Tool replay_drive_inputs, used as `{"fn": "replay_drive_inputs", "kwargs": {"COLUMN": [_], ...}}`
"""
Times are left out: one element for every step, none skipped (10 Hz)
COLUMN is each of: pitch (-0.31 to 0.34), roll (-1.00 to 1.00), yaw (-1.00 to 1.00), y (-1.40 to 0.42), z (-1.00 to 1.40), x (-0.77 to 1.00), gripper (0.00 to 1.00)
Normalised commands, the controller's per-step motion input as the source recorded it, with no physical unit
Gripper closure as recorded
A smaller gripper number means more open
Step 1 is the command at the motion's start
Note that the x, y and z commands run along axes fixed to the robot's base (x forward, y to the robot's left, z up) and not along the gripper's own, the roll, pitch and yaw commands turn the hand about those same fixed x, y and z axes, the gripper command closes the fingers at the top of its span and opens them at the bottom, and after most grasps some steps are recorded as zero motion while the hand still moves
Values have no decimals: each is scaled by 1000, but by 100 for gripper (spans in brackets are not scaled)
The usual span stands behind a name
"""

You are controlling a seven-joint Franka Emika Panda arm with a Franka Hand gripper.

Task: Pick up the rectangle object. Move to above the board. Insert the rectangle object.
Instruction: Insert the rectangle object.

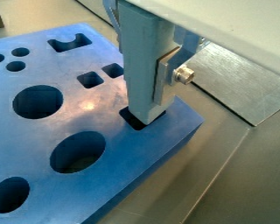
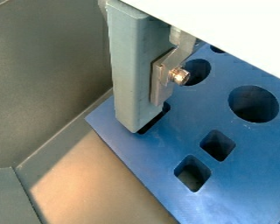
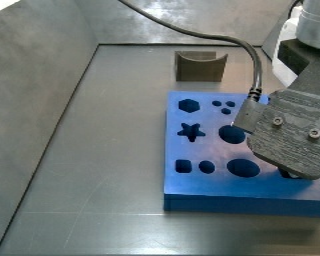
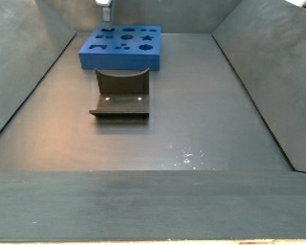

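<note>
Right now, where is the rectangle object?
In both wrist views the rectangle object stands upright in the gripper, its lower end in a dark slot near a corner of the board.

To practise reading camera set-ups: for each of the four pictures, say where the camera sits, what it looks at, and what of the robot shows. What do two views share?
Wrist view: close above the board, rectangle object at a slot; gripper.
Wrist view: opposite side of the rectangle object, board corner; finger.
Side view: high beside the board, wrist housing, cable.
Side view: far end of the floor, fixture before the board; gripper barely visible.
Shared: both side views show the board.
</note>
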Motion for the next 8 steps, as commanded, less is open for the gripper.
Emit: {"fn": "replay_drive_inputs", "kwargs": {"pitch": [260, 486, 569, 423, 89, 0, 0, 140], "roll": [980, 1000, 1000, 577, 171, 97, 0, 589], "yaw": [0, -14, 0, 0, 0, 0, 0, 0], "y": [-97, -91, -69, -66, 0, -46, 0, -163], "z": [-200, 0, 9, -106, 0, 0, -17, -434], "x": [0, 0, 0, 11, 0, 0, 0, 114], "gripper": [100, 100, 100, 100, 100, 100, 100, 100]}}
